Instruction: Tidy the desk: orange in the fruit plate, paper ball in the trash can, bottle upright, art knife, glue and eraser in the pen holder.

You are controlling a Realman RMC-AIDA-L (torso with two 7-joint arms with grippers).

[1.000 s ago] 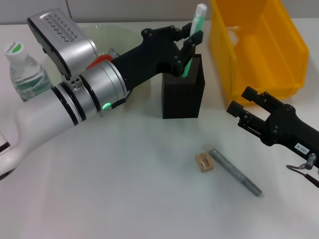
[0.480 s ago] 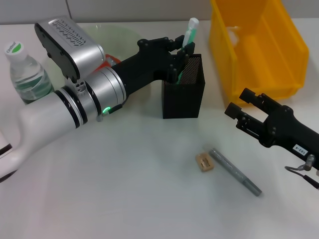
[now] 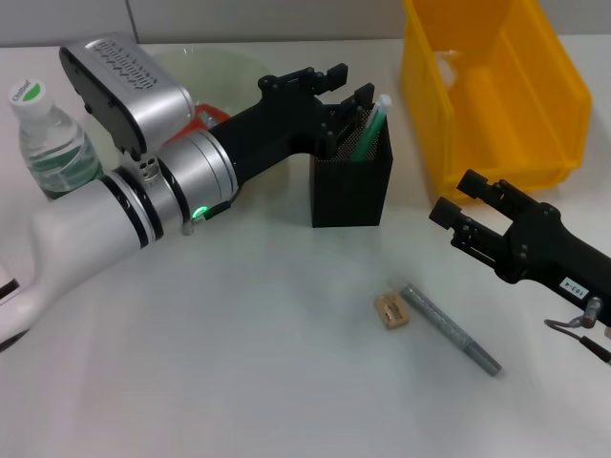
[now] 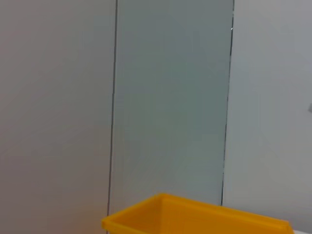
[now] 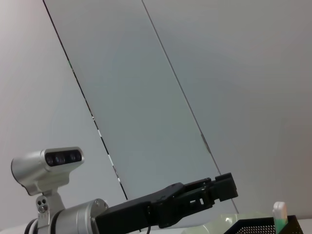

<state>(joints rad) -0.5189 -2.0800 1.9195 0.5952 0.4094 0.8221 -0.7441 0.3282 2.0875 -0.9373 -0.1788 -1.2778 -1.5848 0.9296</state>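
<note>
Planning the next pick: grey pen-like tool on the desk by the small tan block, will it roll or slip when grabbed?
The grey tool looks slim and round-bodied, so it may roll if nudged sideways. It seems rigid and light. Lying flat on the table, it leaves little height to grip, so a claw could slip off.

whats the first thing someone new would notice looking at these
The big silver-and-black left arm reaching across the desk, its left gripper open just above the black mesh pen holder, where a green-and-white glue stick stands inside. Next, the bright yellow bin at the back right. Then the tan eraser and grey art knife lying side by side on the white desk in front, with the right gripper open near them.
</note>
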